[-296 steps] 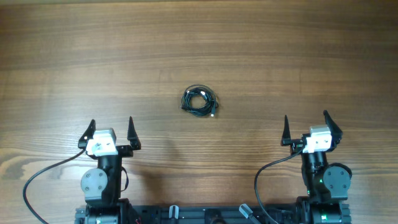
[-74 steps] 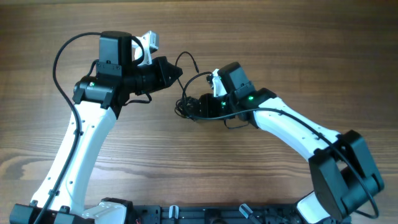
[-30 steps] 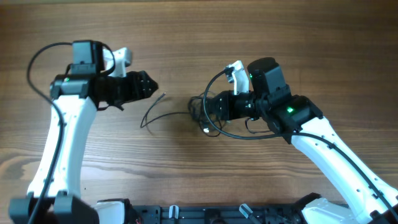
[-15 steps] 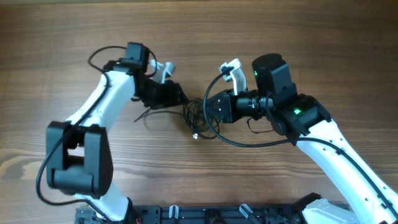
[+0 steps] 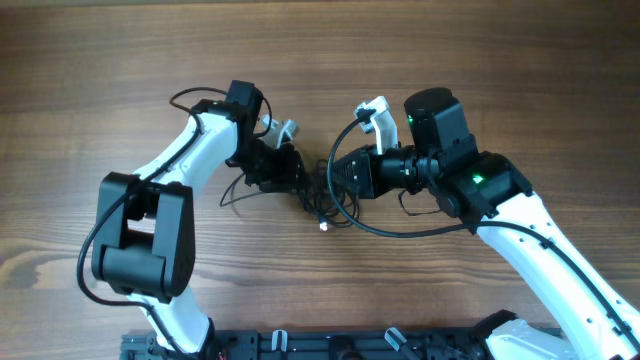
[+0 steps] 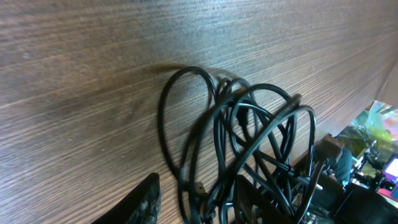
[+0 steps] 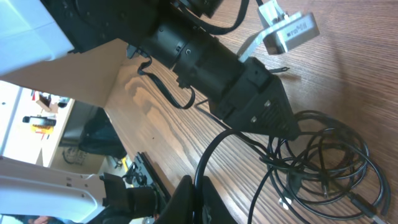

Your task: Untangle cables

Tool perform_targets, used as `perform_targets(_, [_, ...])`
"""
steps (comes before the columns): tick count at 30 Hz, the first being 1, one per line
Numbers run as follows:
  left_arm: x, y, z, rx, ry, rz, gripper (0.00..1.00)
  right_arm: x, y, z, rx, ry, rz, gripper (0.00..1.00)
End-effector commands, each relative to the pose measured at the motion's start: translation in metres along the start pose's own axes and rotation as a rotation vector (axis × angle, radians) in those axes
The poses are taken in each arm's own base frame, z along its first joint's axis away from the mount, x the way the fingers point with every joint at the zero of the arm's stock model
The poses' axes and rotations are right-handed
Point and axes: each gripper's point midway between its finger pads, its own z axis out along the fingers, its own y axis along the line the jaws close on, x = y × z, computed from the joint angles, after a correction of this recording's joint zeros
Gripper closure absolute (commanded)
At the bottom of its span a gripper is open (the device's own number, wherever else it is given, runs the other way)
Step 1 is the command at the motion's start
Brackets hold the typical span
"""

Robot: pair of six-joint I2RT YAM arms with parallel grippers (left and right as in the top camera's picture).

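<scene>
The cables (image 5: 326,196) lie in 1 tangle on the wooden surface (image 5: 480,60). The left end effector (image 6: 198,202) is spread, its fingers (image 6: 148,198) straddling several loops. Opposite it, the right end effector (image 7: 194,186) is pressed together, pinching 1 strand.

1 counter (image 5: 480,60) holds 1 tangle of cables (image 5: 325,192), its strand count unclear, with 2 robot arms: 1 left arm (image 5: 185,160), 1 right arm (image 5: 530,225).

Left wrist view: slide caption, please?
Tangled black cables looped on the wooden table, the left gripper open around the nearest loops.
</scene>
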Motion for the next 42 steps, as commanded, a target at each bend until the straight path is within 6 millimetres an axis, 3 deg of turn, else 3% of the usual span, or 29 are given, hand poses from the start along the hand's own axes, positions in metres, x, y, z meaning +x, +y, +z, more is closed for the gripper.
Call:
perform_targets(1, [0.002,-0.001,0.006,-0.014,0.020,0.014,0.70,-0.013,0.011,-0.010,-0.002,-0.046,-0.054,0.96])
perform_targets(5, [0.002,0.005,0.014,-0.082,0.022,0.016,0.96,-0.014,0.006,-0.010,0.023,-0.053,-0.047,0.96])
perform_targets(7, [-0.010,0.005,0.011,-0.096,-0.027,0.050,0.96,-0.013,-0.011,-0.011,0.118,-0.064,0.025,0.96])
perform_targets(8, [-0.021,-0.001,-0.004,-0.090,-0.082,0.067,0.96,-0.010,-0.039,-0.015,0.264,-0.085,0.136,0.96])
perform_targets(11, [-0.042,-0.018,-0.052,-0.076,-0.231,0.097,0.96,0.006,-0.084,-0.027,0.503,-0.106,0.339,0.96])
perform_targets(14, [-0.054,-0.053,-0.138,-0.055,-0.491,0.142,0.96,0.021,-0.112,-0.036,0.667,-0.092,0.413,0.96])
perform_targets(18, [-0.032,-0.094,-0.208,-0.037,-0.708,0.258,0.96,0.031,-0.127,-0.033,0.725,-0.047,0.434,0.96])
perform_targets(22, [-0.005,-0.123,-0.248,-0.020,-0.839,0.335,0.96,0.043,-0.145,-0.023,0.777,0.010,0.455,0.96])
perform_targets(28, [0.014,-0.130,-0.312,-0.008,-1.071,0.292,0.96,0.047,-0.175,-0.028,0.841,0.035,0.494,0.96])
perform_targets(30, [0.017,-0.122,-0.327,-0.009,-1.117,0.249,0.96,0.043,-0.185,-0.037,0.840,0.028,0.503,0.96])
perform_targets(35, [0.020,-0.114,-0.334,0.001,-1.127,0.228,0.96,0.036,-0.201,-0.056,0.729,0.043,0.514,0.96])
perform_targets(42, [0.021,-0.123,-0.352,0.060,-1.189,0.231,0.96,0.026,-0.231,-0.100,0.620,-0.060,0.653,0.96])
